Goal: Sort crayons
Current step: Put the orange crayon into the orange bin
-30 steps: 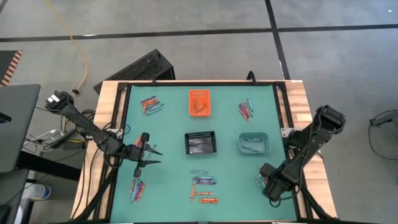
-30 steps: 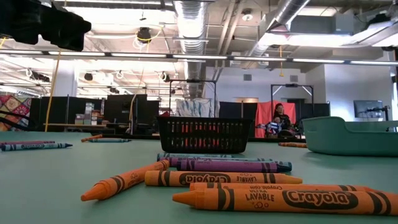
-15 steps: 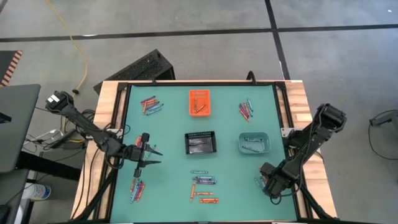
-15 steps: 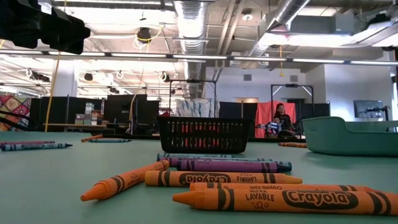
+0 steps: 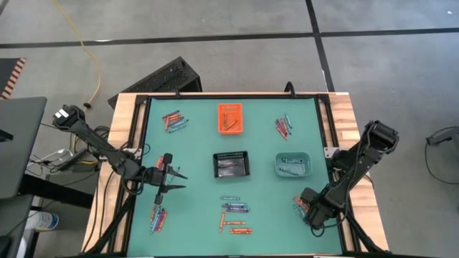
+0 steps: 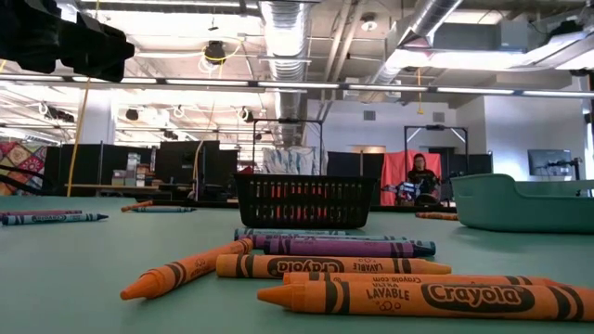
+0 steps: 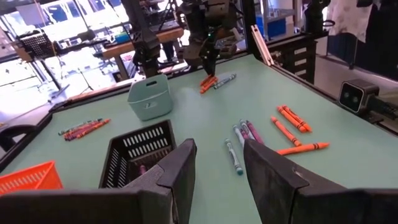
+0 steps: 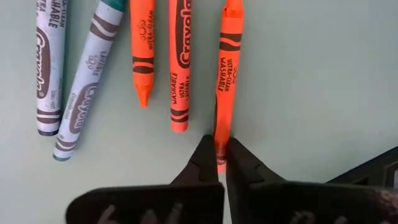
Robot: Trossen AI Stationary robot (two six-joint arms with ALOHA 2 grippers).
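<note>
A: One orange crayon [image 8: 227,74] sits clenched by its tip in your right pincer [image 8: 219,157], down on the bench [image 5: 265,197] at the near right corner.

B: Thin grip; lift fast and it pivots out, knocking its neighbours [image 8: 178,62]. Left pincer [image 5: 174,180] hangs released, mid-left.

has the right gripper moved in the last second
Barely. In the high view the right gripper has stayed in place, and is shut on an orange crayon.

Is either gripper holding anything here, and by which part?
The right gripper is shut on an orange crayon, pinching one end of it. The left gripper is open and holds nothing.
</note>
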